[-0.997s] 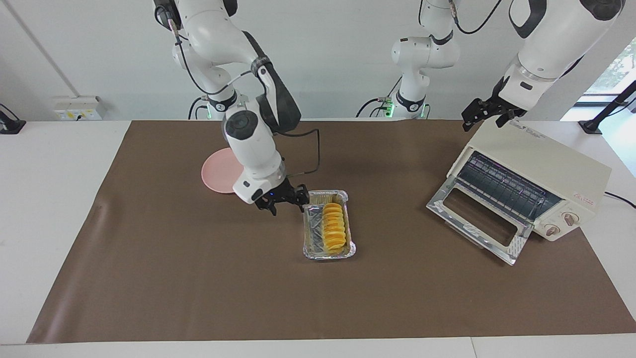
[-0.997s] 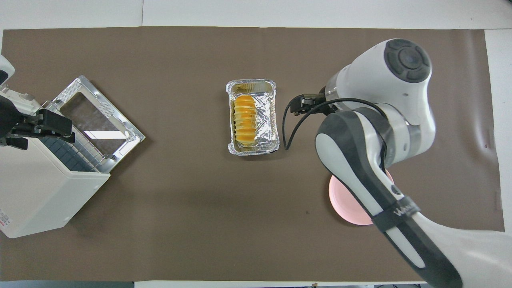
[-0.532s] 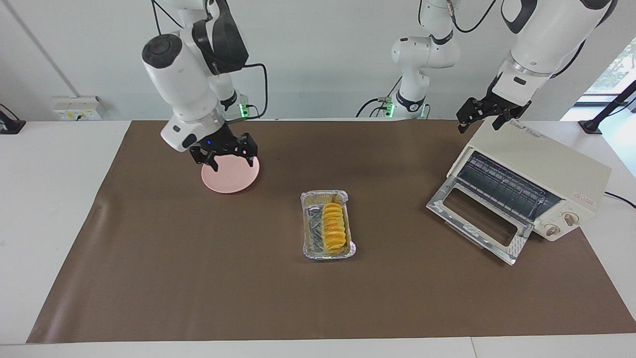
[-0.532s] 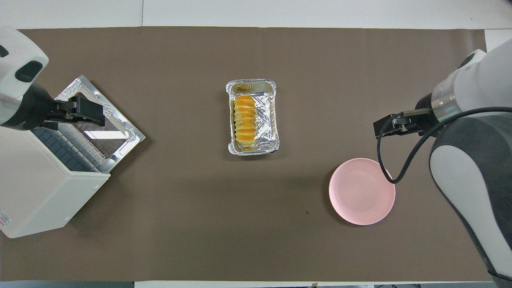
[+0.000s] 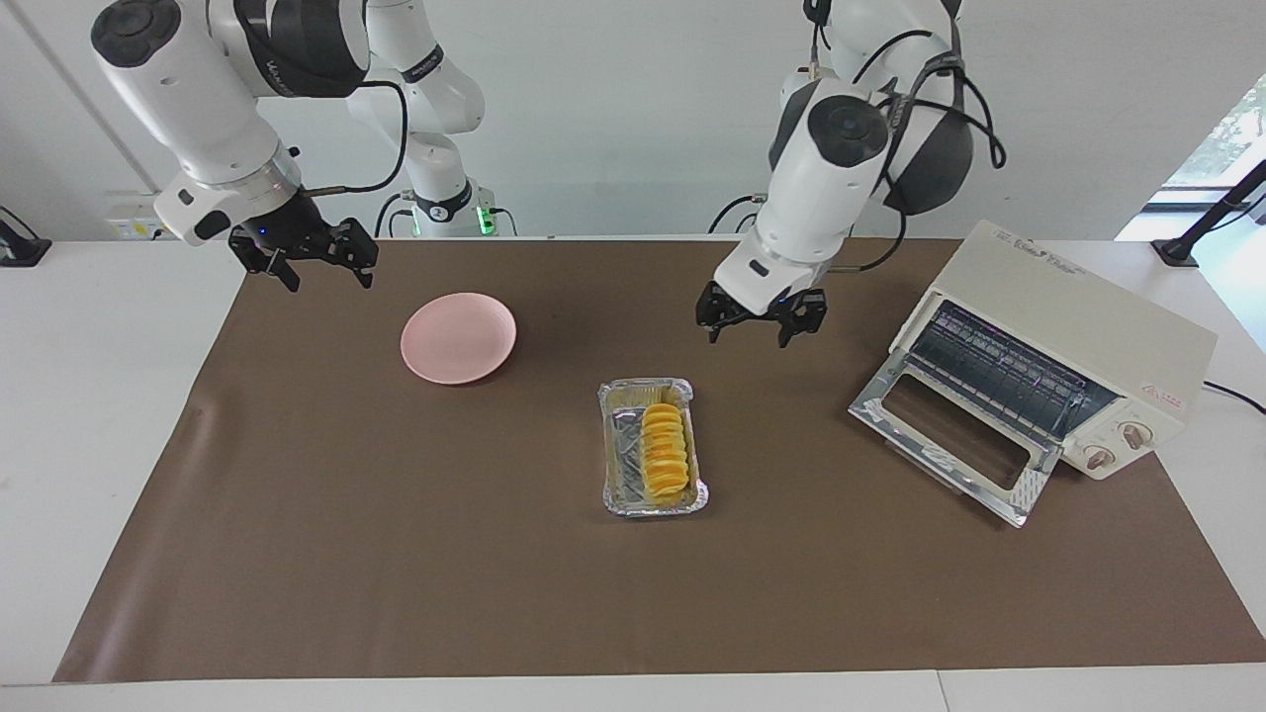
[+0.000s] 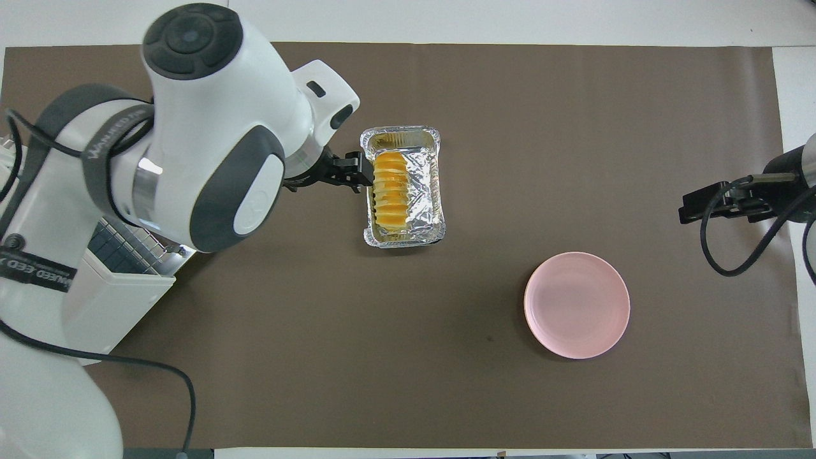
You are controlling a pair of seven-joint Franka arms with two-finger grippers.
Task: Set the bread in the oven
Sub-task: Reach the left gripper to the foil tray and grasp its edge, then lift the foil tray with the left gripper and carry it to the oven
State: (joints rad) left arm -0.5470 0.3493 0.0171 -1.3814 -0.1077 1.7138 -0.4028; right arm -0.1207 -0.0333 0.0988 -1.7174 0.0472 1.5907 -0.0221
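The bread (image 5: pixel 664 452), a ridged golden loaf, lies in a silver foil tray (image 5: pixel 618 465) in the middle of the brown mat; it also shows in the overhead view (image 6: pixel 390 194). The cream oven (image 5: pixel 1078 326) stands at the left arm's end with its glass door (image 5: pixel 949 435) dropped open. My left gripper (image 5: pixel 760 318) is open and empty, raised over the mat by the tray's edge on the oven's side (image 6: pixel 354 175). My right gripper (image 5: pixel 302 259) is open and empty, raised over the mat's edge at the right arm's end (image 6: pixel 707 207).
A round pink plate (image 5: pixel 458 338) lies on the mat toward the right arm's end, nearer to the robots than the tray. In the overhead view the left arm covers most of the oven (image 6: pixel 108 306).
My left gripper has swung from over the oven's top to beside the tray. My right gripper has drawn back from the tray, past the plate, to the mat's edge. Bread and tray have not moved.
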